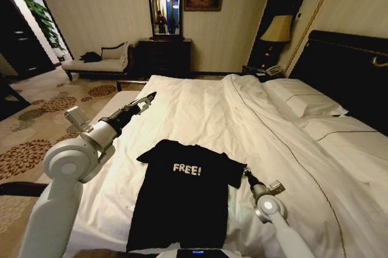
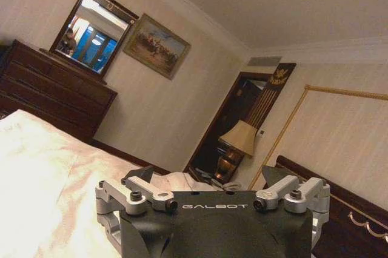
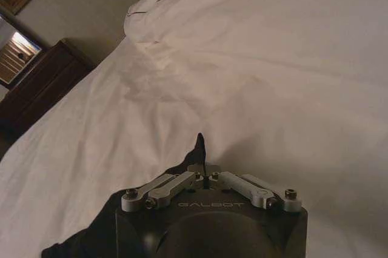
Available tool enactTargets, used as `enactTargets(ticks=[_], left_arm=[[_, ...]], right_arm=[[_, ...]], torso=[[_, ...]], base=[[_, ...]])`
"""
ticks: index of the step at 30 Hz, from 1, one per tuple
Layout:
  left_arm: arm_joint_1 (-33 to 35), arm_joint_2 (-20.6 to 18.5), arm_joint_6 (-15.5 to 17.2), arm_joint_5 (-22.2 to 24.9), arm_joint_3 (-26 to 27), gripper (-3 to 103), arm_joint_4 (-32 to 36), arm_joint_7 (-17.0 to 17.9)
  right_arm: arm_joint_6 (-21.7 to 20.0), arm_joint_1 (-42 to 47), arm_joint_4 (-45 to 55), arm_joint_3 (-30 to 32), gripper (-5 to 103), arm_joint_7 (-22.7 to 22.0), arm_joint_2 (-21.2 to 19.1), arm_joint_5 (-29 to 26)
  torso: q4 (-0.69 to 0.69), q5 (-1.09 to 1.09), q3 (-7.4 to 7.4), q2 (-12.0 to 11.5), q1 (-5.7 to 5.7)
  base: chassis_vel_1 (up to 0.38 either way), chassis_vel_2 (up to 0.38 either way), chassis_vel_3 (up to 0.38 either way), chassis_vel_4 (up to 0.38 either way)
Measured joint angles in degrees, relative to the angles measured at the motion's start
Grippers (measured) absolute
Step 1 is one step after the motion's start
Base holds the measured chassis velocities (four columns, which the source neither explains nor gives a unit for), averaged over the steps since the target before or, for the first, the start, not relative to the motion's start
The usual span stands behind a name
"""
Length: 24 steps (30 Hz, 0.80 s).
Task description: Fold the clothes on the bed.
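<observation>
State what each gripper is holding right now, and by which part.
The right gripper is shut on the T-shirt, pinching the edge of its sleeve. The left gripper is open, raised above the bed, holding nothing.

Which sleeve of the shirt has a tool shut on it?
The sleeve on the robot's right: the right tool pinches its edge. The left tool hangs open above the duvet.
</observation>
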State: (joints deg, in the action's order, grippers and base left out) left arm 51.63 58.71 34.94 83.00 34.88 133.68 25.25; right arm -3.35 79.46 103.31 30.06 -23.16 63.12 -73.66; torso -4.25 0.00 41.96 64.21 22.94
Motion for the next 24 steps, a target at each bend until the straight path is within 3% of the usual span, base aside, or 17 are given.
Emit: enactTargets(ticks=[17, 22, 24], left_arm=[[0.8, 0.2, -0.1, -1.3, -2.3, 100, 0.4, -0.2], [3.4, 0.4, -0.2, -3.5, -3.1, 100, 0.3, -0.4], [4.9, 0.7, -0.4, -4.6, -3.3, 100, -0.2, -0.6]], right_arm=[[-0.4, -1.6, -3.5, -0.6, 0, -1.2, 0.3, 2.5], [-0.4, -1.6, -4.0, -0.7, -3, -1.3, 0.9, 3.6], [-0.4, -1.7, -4.2, -0.7, 1, -1.3, 1.1, 4.0]], torso=[[0.0, 0.0, 0.0, 0.0, 0.0], [-0.01, 0.0, 0.0, 0.0, 0.0], [-0.01, 0.0, 0.0, 0.0, 0.0]], base=[[0.0, 0.0, 0.0, 0.0], [0.0, 0.0, 0.0, 0.0], [0.0, 0.0, 0.0, 0.0]])
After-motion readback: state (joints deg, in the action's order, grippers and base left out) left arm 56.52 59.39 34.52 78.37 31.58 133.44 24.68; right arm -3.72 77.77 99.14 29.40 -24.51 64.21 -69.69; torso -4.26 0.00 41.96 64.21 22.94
